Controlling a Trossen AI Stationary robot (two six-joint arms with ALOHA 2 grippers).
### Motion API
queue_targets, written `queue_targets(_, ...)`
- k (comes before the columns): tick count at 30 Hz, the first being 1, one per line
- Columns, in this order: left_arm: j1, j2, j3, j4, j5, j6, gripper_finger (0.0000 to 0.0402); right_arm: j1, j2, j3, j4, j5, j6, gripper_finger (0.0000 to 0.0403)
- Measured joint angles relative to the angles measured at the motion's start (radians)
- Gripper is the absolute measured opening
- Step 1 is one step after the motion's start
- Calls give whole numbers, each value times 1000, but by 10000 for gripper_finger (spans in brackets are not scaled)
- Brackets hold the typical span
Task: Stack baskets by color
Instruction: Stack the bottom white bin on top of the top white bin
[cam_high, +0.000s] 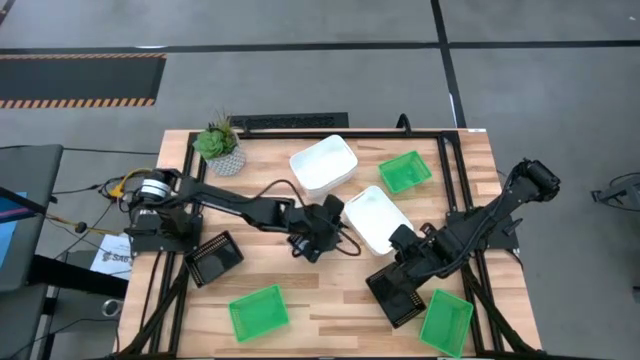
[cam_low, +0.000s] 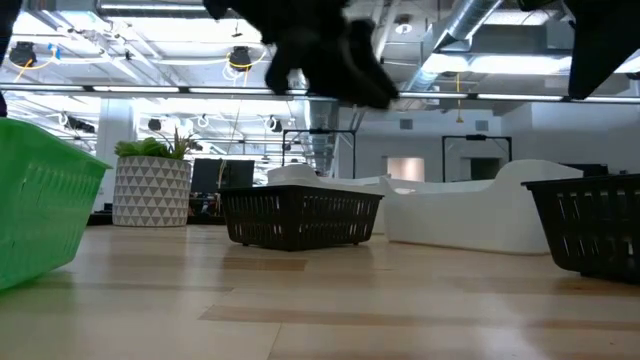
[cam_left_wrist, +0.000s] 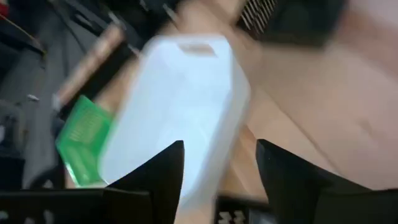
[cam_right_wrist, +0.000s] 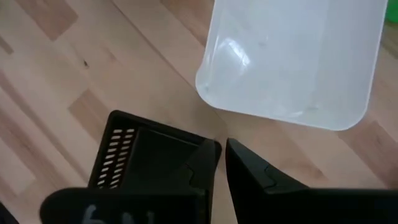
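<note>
- Baskets visible from above: 8 units on the table (cam_high: 330, 310).
- White: 2 units seen. One white basket (cam_high: 323, 164) at the far middle; a second white basket (cam_high: 376, 218) near centre, just beside it. Could be stacked units, can't tell.
- Green: 3. One green basket (cam_high: 405, 171) far right, one (cam_high: 258, 311) near edge left of centre, one (cam_high: 446, 322) near right corner, tilted.
- Black: 3 seen. One black basket (cam_high: 214, 258) on the left side, one (cam_high: 399, 290) right of centre under the right arm, one near centre partly under the left gripper.
- One potted plant (cam_high: 220, 146) at the far left corner.
- Left gripper (cam_high: 335, 222) hangs just beside the central white basket's left edge; fingers (cam_left_wrist: 163, 171) spread, gripping nothing, white basket directly ahead of them in the wrist view.
- Right gripper (cam_right_wrist: 221, 163) hovers above the right-hand black basket; fingers nearly closed, gripping nothing.
- Writing: a sheet of paper (cam_high: 112, 252) off the table's left edge carries print, too small to read. Nothing legible on any basket.
</note>
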Motion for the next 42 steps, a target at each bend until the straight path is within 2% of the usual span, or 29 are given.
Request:
queue_targets(7, -27, 152, 188, -46, -11, 54, 237, 19, 0, 0, 10, -5, 0, 63)
queue_targets(13, -25, 254, 370, -214, 20, 111, 243, 46, 0, 0, 10, -6, 32, 63)
queue_targets(15, -19, 278, 395, -277, 43, 145, 242, 64, 0, 0, 10, -7, 47, 63)
queue_targets(19, -15, 330, 448, -281, 66, 187, 241, 90, 1, -4, 16, -8, 63, 63)
queue_targets(27, 1, 461, 520, -295, 48, 216, 240, 112, 0, -4, 24, -7, 103, 63)
queue_targets(33, 7, 540, 570, -320, -12, 217, 238, 113, 0, -5, 29, -9, 104, 63)
queue_targets(37, 11, 576, 597, -347, -27, 223, 209, 113, 0, -5, 29, -9, 104, 63)
queue_targets(42, 9, 583, 597, -347, -52, 235, 123, 113, 0, -5, 27, -9, 100, 63)
